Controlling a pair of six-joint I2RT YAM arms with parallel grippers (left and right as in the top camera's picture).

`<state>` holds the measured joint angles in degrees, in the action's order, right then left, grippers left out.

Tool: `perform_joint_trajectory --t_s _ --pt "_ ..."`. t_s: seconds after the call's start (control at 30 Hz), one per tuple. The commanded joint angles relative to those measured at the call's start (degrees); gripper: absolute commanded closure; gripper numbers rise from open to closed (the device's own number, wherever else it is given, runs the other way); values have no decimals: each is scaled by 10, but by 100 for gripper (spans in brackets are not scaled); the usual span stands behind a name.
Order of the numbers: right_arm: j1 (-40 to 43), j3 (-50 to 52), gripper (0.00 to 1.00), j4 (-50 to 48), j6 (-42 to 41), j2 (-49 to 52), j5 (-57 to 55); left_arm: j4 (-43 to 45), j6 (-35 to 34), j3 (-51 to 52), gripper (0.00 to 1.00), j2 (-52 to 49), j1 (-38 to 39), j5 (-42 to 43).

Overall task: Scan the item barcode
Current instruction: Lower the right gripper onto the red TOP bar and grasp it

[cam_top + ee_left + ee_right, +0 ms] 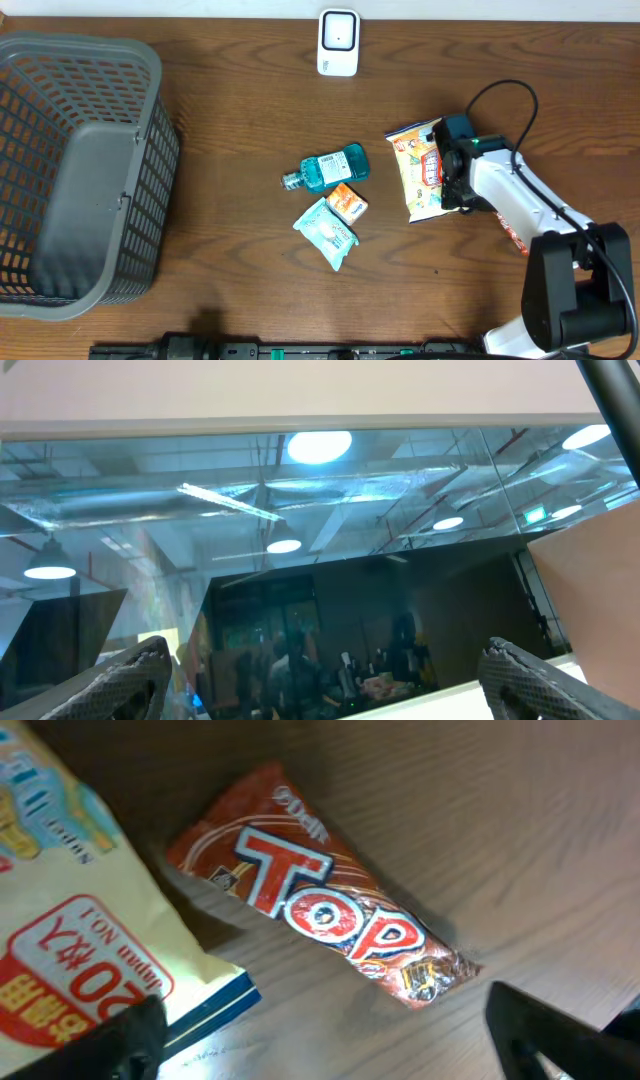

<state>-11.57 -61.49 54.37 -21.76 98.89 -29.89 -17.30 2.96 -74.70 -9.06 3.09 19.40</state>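
The right pincer is held with its fingers wide apart and nothing clamped between them. The chocolate bar, judged to be the item for scanning, lies flat on the table just below and ahead of the pincer.

Several faults can be foreseen. The thin, glossy wrapper could be pushed along the wood instead of lifted if the fingers are brought down too shallow. The snack bag lies just beside the bar at one side of the pincer, and its corner could be caught together with the bar. No barcode is seen on the upturned face, so it is probably underneath. If the bar is not turned over, the wrong side may be shown to the scanner, which stands well apart across the table. A hard squeeze could also crease the code.

"TOP" is printed large in red and white on the bar, and the small script above it may read "Delfi". On the bag a big "20" and something like "Japan NO 1" are seen upside down.

The left pincer is also spread wide and empty, and is pointed up at ceiling lamps.
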Motion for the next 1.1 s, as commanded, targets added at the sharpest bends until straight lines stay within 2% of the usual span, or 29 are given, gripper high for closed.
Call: perform_joint_trajectory --t_s 0.0,0.13,0.33,0.5,0.67,0.83,0.9,1.07 --pt "7 7 1 -7 47 5 7 5 -3 -1 2 7 -2 5" --pt "31 30 4 -45 82 7 22 5 -3 -1 2 7 -2 5" --pt "86 92 10 -117 81 10 22 5 -3 -1 2 7 -2 5" --pt "123 151 21 -190 91 11 26 5 -3 -1 2 7 -2 5" --pt "142 195 23 -258 99 12 30 5 -3 -1 2 7 -2 5" --pt "180 224 26 -284 112 18 116 5 -3 -1 2 7 -2 5" --pt "206 226 34 -270 122 23 172 5 -3 -1 2 7 -2 5" --pt "254 226 75 -225 114 25 281 5 -3 -1 2 7 -2 5"
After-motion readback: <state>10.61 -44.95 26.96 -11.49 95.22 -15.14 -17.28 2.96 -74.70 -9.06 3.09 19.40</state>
